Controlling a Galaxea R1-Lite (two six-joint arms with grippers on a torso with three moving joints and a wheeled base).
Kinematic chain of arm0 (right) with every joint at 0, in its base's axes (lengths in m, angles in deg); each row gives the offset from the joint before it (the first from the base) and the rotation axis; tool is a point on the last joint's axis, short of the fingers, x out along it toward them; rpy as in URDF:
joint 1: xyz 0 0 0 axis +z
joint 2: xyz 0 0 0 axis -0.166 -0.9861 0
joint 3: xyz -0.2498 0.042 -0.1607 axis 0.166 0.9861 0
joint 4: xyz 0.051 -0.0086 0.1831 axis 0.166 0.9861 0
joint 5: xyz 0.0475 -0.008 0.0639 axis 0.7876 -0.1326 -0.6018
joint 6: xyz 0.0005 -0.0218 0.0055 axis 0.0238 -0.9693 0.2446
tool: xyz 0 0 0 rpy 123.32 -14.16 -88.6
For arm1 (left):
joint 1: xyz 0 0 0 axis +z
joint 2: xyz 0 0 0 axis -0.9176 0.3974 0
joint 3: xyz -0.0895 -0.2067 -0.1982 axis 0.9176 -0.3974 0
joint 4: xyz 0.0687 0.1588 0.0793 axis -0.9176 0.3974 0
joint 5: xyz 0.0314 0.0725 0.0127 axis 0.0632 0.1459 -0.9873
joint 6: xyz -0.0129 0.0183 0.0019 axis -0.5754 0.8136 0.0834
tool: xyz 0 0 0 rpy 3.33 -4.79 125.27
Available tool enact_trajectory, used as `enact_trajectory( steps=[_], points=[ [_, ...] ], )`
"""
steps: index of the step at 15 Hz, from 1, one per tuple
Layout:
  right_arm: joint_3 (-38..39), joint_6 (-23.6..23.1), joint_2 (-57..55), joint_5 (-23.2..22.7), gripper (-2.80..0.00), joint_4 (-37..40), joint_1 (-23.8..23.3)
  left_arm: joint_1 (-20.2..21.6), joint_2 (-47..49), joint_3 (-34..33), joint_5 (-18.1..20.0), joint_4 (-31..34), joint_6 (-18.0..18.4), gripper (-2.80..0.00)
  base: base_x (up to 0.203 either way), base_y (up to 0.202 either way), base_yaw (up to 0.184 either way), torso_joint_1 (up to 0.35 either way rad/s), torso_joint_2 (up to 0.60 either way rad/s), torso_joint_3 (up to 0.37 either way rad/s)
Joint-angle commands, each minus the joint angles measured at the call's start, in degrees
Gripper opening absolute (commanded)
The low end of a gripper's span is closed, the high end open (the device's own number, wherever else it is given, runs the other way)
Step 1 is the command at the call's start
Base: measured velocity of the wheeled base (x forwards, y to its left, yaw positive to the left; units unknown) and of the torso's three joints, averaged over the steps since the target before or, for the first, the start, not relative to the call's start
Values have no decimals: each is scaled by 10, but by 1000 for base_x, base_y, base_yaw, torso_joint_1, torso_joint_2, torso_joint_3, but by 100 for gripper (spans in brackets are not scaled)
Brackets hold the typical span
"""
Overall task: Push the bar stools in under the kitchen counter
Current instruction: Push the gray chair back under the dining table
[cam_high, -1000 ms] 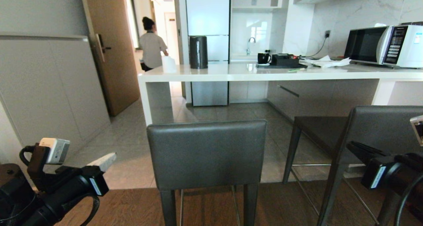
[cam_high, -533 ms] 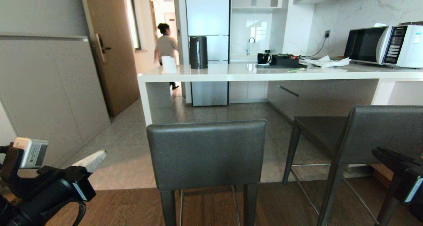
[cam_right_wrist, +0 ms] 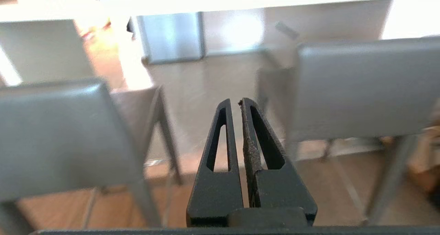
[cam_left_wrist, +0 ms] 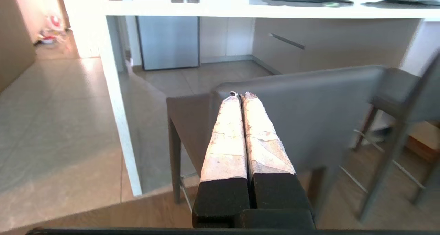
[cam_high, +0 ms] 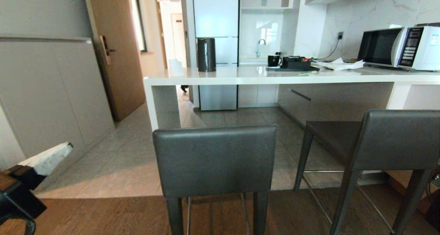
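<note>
Two bar stools, one kitchen counter, two closed claws

Two bar stools with dark grey backrests and black legs stand before a glossy white kitchen counter. A black cylinder sits on it upper centre, a white-and-black microwave upper right. Lower left, the left gripper has white-wrapped fingers. Floor: brown wood, then grey tile.
</note>
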Motion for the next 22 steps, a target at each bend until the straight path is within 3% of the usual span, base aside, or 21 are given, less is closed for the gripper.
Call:
enact_trajectory(
  steps=[1,9,14,16,18,22],
  points=[
    [-3,-8,55,1,-280,10,-24,-1,-105,25,3,71,-1,-280,0,0,0,0,0,0],
    [-7,-17,250,-1,-280,190,-50,24,-301,59,25,238,-1,-280,0,0,0,0,0,0],
    [-24,-17,269,1,-280,198,-57,37,-340,66,9,258,0,-280,0,0,0,0,0,0],
    [-35,-18,267,-1,-280,200,-77,75,-355,67,30,262,-1,-280,0,0,0,0,0,0],
    [-40,-36,269,-43,-280,200,-123,89,-398,67,83,313,-3,-280,0,0,0,0,0,0],
    [-29,-40,299,-54,-280,201,-132,89,-476,61,87,399,-4,-280,0,0,0,0,0,0]
  ],
)
